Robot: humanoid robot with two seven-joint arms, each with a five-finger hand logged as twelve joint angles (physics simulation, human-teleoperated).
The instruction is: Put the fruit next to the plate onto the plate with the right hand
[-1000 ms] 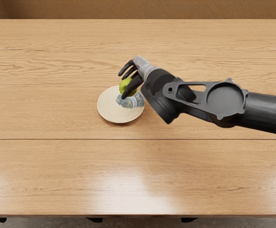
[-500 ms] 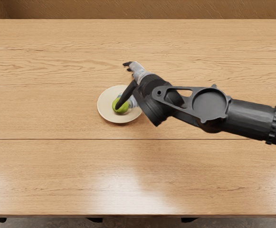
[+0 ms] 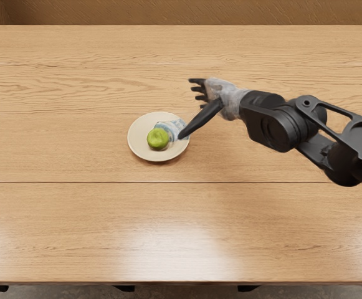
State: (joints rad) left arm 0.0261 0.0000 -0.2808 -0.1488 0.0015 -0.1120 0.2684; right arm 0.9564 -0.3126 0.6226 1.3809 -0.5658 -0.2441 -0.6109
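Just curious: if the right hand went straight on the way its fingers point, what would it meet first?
Likely nothing: the right hand points left over the wooden table, passing beyond the round cream plate with the green fruit; height unclear.

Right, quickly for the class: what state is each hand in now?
Left hand: not in view.
Right hand: open, fingers spread, holding nothing; the green fruit lies on the plate.
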